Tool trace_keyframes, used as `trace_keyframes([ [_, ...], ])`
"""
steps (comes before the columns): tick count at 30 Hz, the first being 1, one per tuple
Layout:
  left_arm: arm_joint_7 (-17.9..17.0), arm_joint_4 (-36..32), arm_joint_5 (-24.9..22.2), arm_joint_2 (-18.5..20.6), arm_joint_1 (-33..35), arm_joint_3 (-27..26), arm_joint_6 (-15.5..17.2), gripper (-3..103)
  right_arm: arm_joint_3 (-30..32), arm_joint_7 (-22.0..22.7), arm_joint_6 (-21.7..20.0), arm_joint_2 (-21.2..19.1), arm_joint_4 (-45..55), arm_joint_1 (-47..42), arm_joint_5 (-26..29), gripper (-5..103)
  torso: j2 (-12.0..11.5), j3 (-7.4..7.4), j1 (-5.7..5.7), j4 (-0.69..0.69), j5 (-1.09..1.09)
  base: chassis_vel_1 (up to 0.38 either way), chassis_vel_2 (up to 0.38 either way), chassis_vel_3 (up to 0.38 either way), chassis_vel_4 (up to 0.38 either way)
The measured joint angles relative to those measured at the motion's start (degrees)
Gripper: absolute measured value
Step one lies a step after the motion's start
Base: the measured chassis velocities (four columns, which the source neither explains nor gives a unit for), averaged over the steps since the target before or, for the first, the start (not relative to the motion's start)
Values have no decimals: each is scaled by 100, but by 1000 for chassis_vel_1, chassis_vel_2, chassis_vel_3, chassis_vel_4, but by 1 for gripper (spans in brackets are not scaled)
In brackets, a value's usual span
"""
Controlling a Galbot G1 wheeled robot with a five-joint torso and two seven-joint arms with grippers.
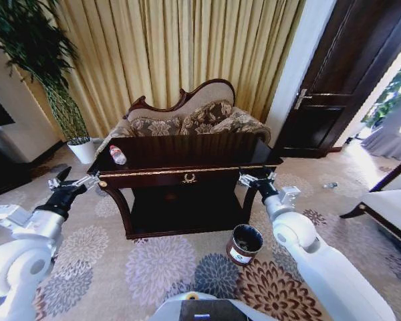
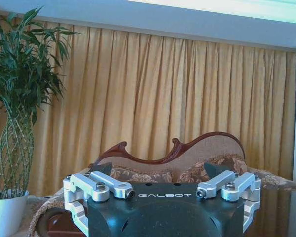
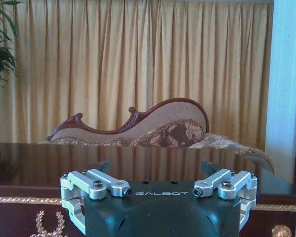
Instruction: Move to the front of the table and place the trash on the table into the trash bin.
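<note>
The robot stands squarely before the table, so the step in hand looks like the first pick — and the only piece of trash plainly visible on the dark top is the bottle, clear with a red cap, lying on its side near the far left corner. To do this well, the left hand should rise above the gold-trimmed front edge before reaching in, then come down over the middle of the bottle's body with its fingers across the round — a bottle on its side will probably roll away if nudged from one end. The left hand hovers just off the table's left front corner, fingers spread wide, holding nothing; from it the bottle lies at about one o'clock, near but up on the tabletop. The right hand waits by the right front corner, likewise wide open and empty. The trash bin stands on the carpet at about six o'clock from the right hand, in front of the table's right leg — a long carry across for the left arm.
</note>
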Motion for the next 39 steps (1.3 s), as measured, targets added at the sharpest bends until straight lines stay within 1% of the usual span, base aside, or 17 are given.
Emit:
trace_keyframes([
  [14,12,46,45,-8,-15,40,67,100,-105,-17,-34,42,-12,25,1,100,0,0,0,0,0,0,0,0,0],
  [26,35,64,48,3,-27,43,76,100,17,-82,-42,8,-29,32,-12,100,0,0,0,0,0,0,0,0,0],
  [39,69,14,84,-4,-3,37,76,100,-11,-94,-97,-10,15,2,-51,100,0,0,0,-1,0,-68,73,63,-68],
])
